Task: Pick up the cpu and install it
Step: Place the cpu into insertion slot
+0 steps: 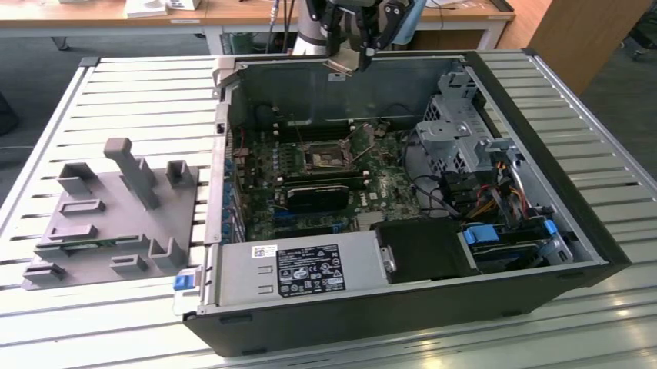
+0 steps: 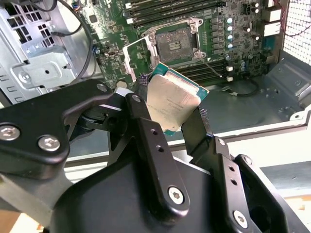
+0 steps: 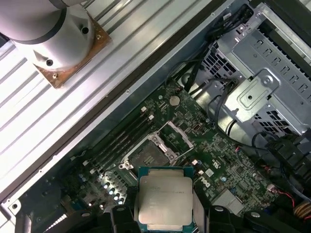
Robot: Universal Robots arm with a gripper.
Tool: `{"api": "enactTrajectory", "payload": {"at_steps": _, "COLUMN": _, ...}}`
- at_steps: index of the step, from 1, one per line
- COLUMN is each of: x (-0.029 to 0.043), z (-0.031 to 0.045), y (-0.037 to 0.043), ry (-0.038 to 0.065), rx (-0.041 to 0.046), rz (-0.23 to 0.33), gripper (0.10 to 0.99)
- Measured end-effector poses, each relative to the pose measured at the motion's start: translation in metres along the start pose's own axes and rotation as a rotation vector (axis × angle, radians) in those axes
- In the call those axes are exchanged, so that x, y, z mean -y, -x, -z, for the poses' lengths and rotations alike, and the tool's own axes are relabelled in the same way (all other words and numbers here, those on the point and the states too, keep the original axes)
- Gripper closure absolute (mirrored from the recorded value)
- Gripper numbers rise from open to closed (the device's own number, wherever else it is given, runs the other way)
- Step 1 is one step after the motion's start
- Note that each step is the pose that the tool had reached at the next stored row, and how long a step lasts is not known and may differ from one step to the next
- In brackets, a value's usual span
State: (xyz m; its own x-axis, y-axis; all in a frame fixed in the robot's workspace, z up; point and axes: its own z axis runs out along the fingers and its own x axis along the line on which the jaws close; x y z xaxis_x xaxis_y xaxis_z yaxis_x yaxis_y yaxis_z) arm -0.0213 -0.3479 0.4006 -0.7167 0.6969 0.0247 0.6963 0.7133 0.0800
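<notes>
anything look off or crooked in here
Nothing looks damaged or spilled. The gripper holds the cpu by its edges above the open case; in the second wrist view it seems slightly twisted between the fingers, though that may be perspective. The socket on the motherboard stands open and empty.

We see a white slatted metal table [image 1: 123, 100] across the exterior view, with a grey plastic fixture tray [image 1: 103, 231] at its lower left. An open black computer case [image 1: 411, 323] lies at centre and right. It holds a green motherboard [image 1: 380, 192] and, lower in the frame, a silver labelled power-supply box [image 1: 298, 269].
</notes>
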Motion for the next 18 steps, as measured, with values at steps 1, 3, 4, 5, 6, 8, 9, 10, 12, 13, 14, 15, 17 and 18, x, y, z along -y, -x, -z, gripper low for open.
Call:
{"api": "enactTrajectory", "payload": {"at_steps": 1, "x": 0.0000, "z": 0.0000, "y": 0.0000, "ry": 0.000, "rx": 0.0005, "rz": -0.008, "gripper": 0.553}}
{"api": "enactTrajectory", "payload": {"at_steps": 3, "x": 0.0000, "z": 0.0000, "y": 0.0000, "ry": 0.001, "rx": 0.0018, "rz": -0.023, "gripper": 0.553}}
{"api": "enactTrajectory", "payload": {"at_steps": 4, "x": 0.0000, "z": 0.0000, "y": 0.0000, "ry": 0.001, "rx": 0.0024, "rz": -0.030, "gripper": 0.553}}
{"api": "enactTrajectory", "payload": {"at_steps": 5, "x": 0.0000, "z": 0.0000, "y": 0.0000, "ry": 0.001, "rx": 0.0030, "rz": -0.037, "gripper": 0.553}}
{"api": "enactTrajectory", "payload": {"at_steps": 6, "x": 0.0000, "z": 0.0000, "y": 0.0000, "ry": 0.001, "rx": 0.0036, "rz": -0.044, "gripper": 0.553}}
{"api": "enactTrajectory", "payload": {"at_steps": 8, "x": 0.0000, "z": 0.0000, "y": 0.0000, "ry": 0.001, "rx": 0.0048, "rz": -0.060, "gripper": 0.553}}
{"api": "enactTrajectory", "payload": {"at_steps": 9, "x": 0.0000, "z": -0.0001, "y": 0.0000, "ry": 0.002, "rx": 0.0056, "rz": -0.069, "gripper": 0.553}}
{"api": "enactTrajectory", "payload": {"at_steps": 10, "x": 0.0000, "z": -0.0001, "y": 0.0000, "ry": 0.002, "rx": 0.0062, "rz": -0.078, "gripper": 0.553}}
{"api": "enactTrajectory", "payload": {"at_steps": 12, "x": 0.0000, "z": -0.0001, "y": 0.0000, "ry": 0.003, "rx": 0.0080, "rz": -0.100, "gripper": 0.553}}
{"api": "enactTrajectory", "payload": {"at_steps": 13, "x": 0.0000, "z": -0.0002, "y": 0.0000, "ry": 0.003, "rx": 0.0090, "rz": -0.112, "gripper": 0.553}}
{"api": "enactTrajectory", "payload": {"at_steps": 14, "x": 0.0000, "z": -0.0002, "y": 0.0000, "ry": 0.003, "rx": 0.0100, "rz": -0.125, "gripper": 0.553}}
{"api": "enactTrajectory", "payload": {"at_steps": 15, "x": 0.0000, "z": -0.0003, "y": 0.0000, "ry": 0.003, "rx": 0.0112, "rz": -0.139, "gripper": 0.553}}
{"api": "enactTrajectory", "payload": {"at_steps": 17, "x": 0.0000, "z": -0.0003, "y": 0.0000, "ry": 0.004, "rx": 0.0134, "rz": -0.167, "gripper": 0.553}}
{"api": "enactTrajectory", "payload": {"at_steps": 18, "x": 0.0000, "z": -0.0004, "y": 0.0000, "ry": 0.004, "rx": 0.0147, "rz": -0.182, "gripper": 0.553}}
